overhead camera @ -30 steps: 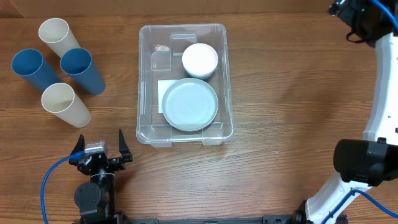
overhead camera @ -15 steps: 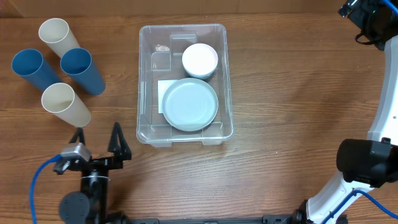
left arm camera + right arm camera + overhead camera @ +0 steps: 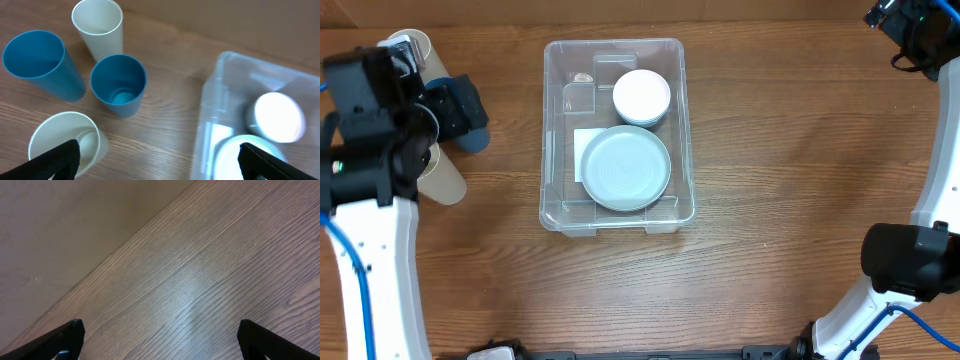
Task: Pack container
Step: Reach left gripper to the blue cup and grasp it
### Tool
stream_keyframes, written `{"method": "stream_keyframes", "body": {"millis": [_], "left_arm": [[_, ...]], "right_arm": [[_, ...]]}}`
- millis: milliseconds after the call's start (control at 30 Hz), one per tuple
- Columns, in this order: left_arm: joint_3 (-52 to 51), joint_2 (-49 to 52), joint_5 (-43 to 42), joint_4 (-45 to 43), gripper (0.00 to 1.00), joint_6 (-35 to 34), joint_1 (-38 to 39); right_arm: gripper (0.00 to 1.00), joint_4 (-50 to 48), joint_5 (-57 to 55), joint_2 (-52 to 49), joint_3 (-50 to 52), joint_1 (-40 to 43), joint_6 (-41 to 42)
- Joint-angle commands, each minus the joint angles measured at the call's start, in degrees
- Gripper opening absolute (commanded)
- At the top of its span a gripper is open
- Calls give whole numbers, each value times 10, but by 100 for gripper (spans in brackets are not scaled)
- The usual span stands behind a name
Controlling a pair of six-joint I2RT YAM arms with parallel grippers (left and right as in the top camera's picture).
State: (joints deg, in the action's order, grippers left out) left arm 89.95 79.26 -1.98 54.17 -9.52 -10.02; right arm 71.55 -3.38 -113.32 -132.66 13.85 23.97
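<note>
A large clear rectangular plastic container [image 3: 554,190] with rounded corners sits upright and open on the brown wooden worktop [image 3: 770,200]. Inside it, a pale grey-blue round plate [image 3: 625,168] lies flat in the half that is lower in the overhead view. A white round bowl [image 3: 641,97] stands in the upper half, its rim just meeting the plate's edge. A white rectangular label [image 3: 584,143] on the container's floor shows at the plate's left side and is partly covered by it.

Left of the container stand four upright plastic cups, mouths up. In the left wrist view a blue cup [image 3: 118,82] is the one nearest the container wall [image 3: 220,100]. A second blue cup [image 3: 37,62] stands farther out. One cream cup [image 3: 97,25] stands beyond them and another cream cup [image 3: 62,142] on the near side.

The left arm [image 3: 375,120] hangs over this group and hides most of it from overhead. The left pincer [image 3: 157,162] is released, its fingers spread wide above the cups with nothing between them.

The right arm [image 3: 912,25] is well to the right of the container, at the worktop's far corner. The right pincer [image 3: 160,340] is likewise released, fingers wide apart over bare wood, grasping nothing.
</note>
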Motion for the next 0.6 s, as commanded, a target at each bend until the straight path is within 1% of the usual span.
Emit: {"method": "stream_keyframes", "body": {"millis": [0, 133, 267, 300, 367, 400, 433, 467, 567], "left_arm": [[15, 66, 41, -39, 100, 53, -6], [15, 144, 54, -110, 100, 56, -6], [15, 202, 52, -166, 100, 95, 10], [15, 217, 52, -170, 97, 98, 13], [15, 238, 47, -169, 68, 96, 16], [15, 247, 37, -165, 59, 95, 17], [15, 256, 32, -161, 54, 91, 20], [15, 261, 31, -160, 52, 91, 21], [14, 266, 30, -156, 49, 91, 23]], "right_arm": [[100, -3, -4, -1, -4, 0, 3], [100, -3, -4, -1, -4, 0, 3], [100, -3, -4, -1, -4, 0, 3], [100, -3, -4, -1, -4, 0, 3], [100, -3, -4, -1, -4, 0, 3], [100, -3, -4, -1, -4, 0, 3], [100, -3, -4, -1, -4, 0, 3], [100, -3, -4, -1, -4, 0, 3], [100, -3, -4, -1, -4, 0, 3]]}}
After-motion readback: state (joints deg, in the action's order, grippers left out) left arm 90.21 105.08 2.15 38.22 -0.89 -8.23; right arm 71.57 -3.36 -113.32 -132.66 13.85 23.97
